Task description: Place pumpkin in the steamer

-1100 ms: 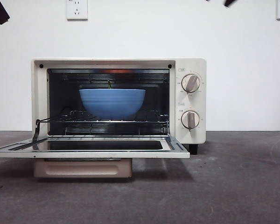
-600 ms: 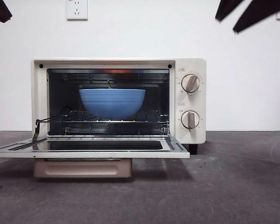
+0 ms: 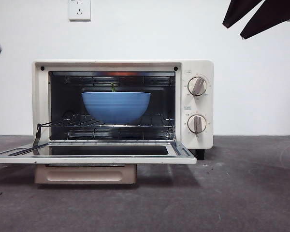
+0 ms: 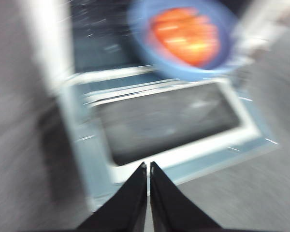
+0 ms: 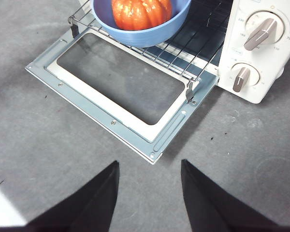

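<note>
Left fingers (image 4: 148,166) withdrawn, pumpkin (image 5: 141,13) well beyond.

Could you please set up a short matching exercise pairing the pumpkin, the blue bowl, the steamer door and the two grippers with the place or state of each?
Things:
1. pumpkin
2. blue bowl
3. steamer door
4. left gripper
5. right gripper

States:
a. folded down flat, open
b. jaws shut
c. on the wire rack inside the steamer
d. jaws apart, above the table
e. lying in the bowl

Pairs: 1-e, 2-c, 3-a, 4-b, 5-d
</note>
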